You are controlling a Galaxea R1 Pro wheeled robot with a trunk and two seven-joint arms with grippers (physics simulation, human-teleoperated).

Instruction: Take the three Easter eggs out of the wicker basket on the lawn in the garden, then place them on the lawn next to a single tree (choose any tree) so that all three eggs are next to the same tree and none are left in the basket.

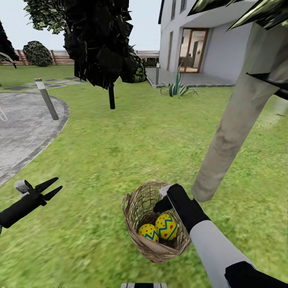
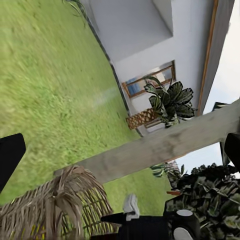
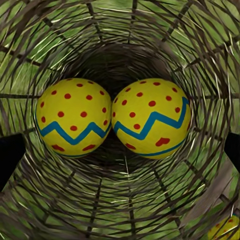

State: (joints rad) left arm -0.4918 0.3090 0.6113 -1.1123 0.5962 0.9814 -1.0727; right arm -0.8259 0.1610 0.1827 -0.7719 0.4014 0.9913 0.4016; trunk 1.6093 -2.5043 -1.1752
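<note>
Two eggs (image 3: pixel 112 117) fill basket (image 1: pixel 138 208); third (image 3: pixel 226 229) outside; left pincer (image 1: pixel 51 188) wide, right's spread unclear.

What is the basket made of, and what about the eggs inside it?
The basket looks like woven wicker: thin tan strands with gaps showing grass through. The two eggs look smooth and hard, maybe painted plastic, yellow with blue zigzags and red dots.

Rough woven wicker basket (image 1: pixel 149 240); smooth matt eggs (image 3: pixel 110 117)
</note>
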